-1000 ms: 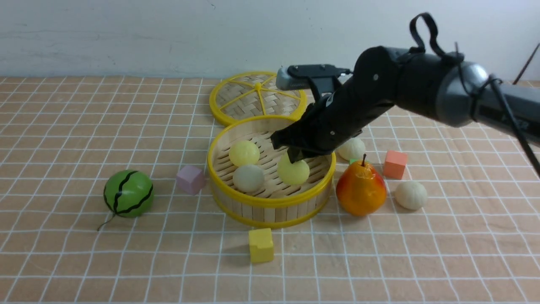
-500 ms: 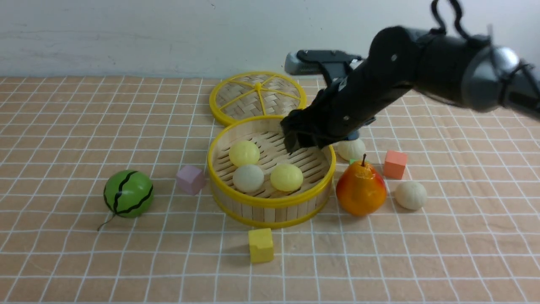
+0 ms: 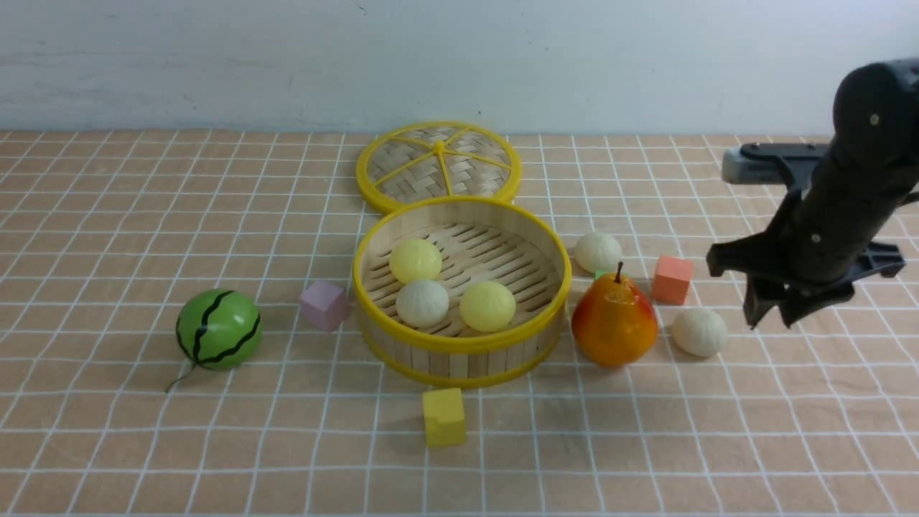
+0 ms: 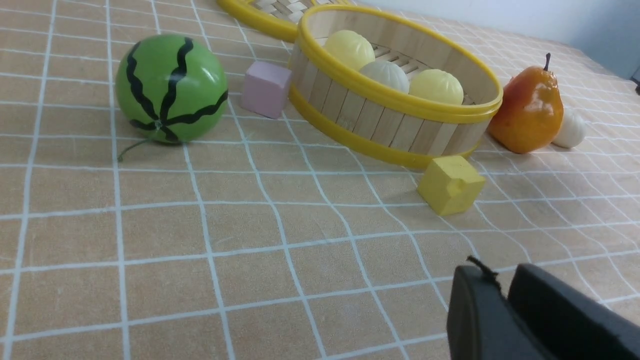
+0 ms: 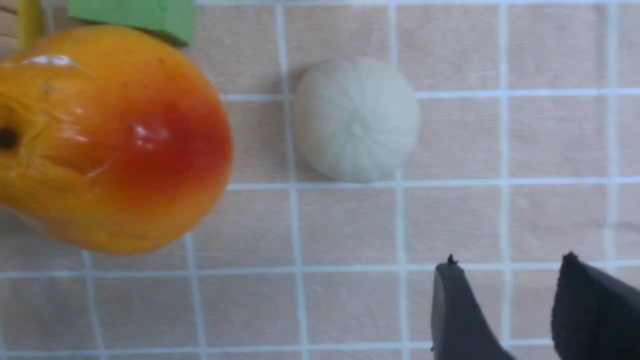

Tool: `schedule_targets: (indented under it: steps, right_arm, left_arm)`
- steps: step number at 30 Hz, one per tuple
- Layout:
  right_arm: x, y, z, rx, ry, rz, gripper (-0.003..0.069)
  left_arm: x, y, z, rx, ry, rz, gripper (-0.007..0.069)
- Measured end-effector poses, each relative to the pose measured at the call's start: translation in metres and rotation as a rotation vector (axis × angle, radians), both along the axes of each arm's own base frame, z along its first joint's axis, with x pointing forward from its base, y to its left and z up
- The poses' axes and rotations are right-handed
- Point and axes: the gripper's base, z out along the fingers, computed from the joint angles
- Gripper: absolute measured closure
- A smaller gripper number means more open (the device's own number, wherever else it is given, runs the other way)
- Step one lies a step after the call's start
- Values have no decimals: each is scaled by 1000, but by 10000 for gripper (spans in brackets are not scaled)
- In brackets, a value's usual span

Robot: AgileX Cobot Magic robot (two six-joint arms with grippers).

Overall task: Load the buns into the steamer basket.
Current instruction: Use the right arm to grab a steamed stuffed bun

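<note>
Here, steamer basket open-side up, bun pleats-up.

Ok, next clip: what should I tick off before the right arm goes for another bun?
1. Right gripper empty: ok, nothing between its fingers.
2. Jaws wide enough for a bun: not ok, the gap is narrower than the bun.
3. Near bun free of the pear: ok, a gap shows between them.
4. Gripper above that bun: not ok, it hangs off to one side.
5. Room in the steamer basket: ok, three buns inside, bare slats beside them.
6. Second loose bun easy to reach: cannot tell, it sits behind the pear.
</note>
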Motion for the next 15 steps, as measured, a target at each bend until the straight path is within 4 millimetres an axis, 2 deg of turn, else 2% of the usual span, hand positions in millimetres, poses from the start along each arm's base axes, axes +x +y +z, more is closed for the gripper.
schedule_targets:
  steps: [7,15]
  right_arm:
    - [19,7,-22,67,-101,-15,390]
    - [25,9,-28,93,-133,-32,390]
  left_arm:
    - [0,0,0,0,0,0,522]
    - [0,0,0,0,0,0,512]
